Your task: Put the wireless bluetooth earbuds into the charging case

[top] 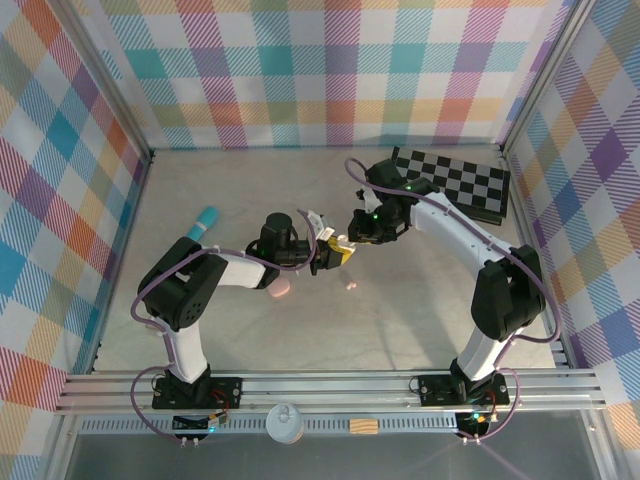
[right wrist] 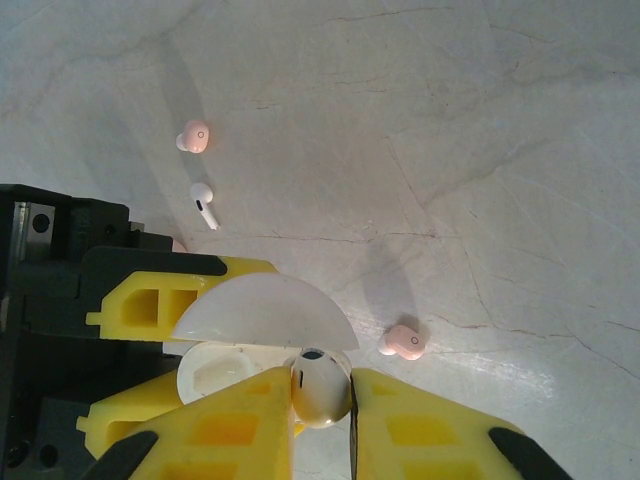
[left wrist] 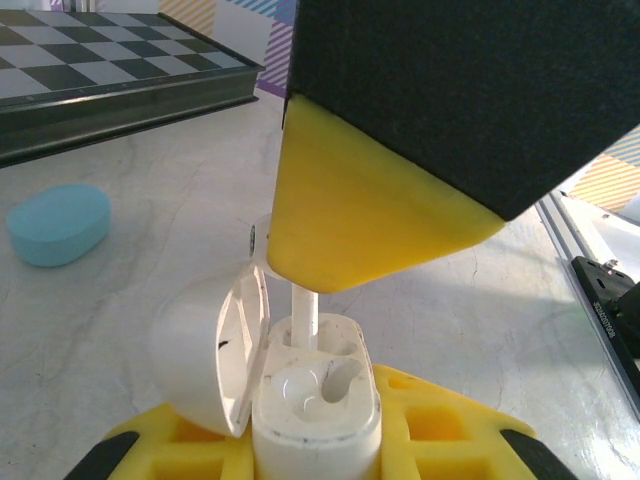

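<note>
My left gripper (left wrist: 316, 440) is shut on an open white charging case (left wrist: 318, 395), held upright with its lid (left wrist: 205, 352) swung out to the left. My right gripper (right wrist: 322, 402) hangs right above it, shut on a white earbud (right wrist: 320, 386). The earbud's stem (left wrist: 304, 316) reaches down into the case's far slot; the near slot is empty. In the top view both grippers (top: 330, 252) (top: 358, 232) meet at mid-table. A second white earbud (right wrist: 204, 204) and two pink earbuds (right wrist: 193, 136) (right wrist: 403, 341) lie loose on the table.
A light blue pebble case (left wrist: 58, 224) lies on the table near the checkerboard, a pink case (top: 278, 289) under the left arm, and a teal tube (top: 204, 222) further left. A checkerboard (top: 455, 180) sits at the back right.
</note>
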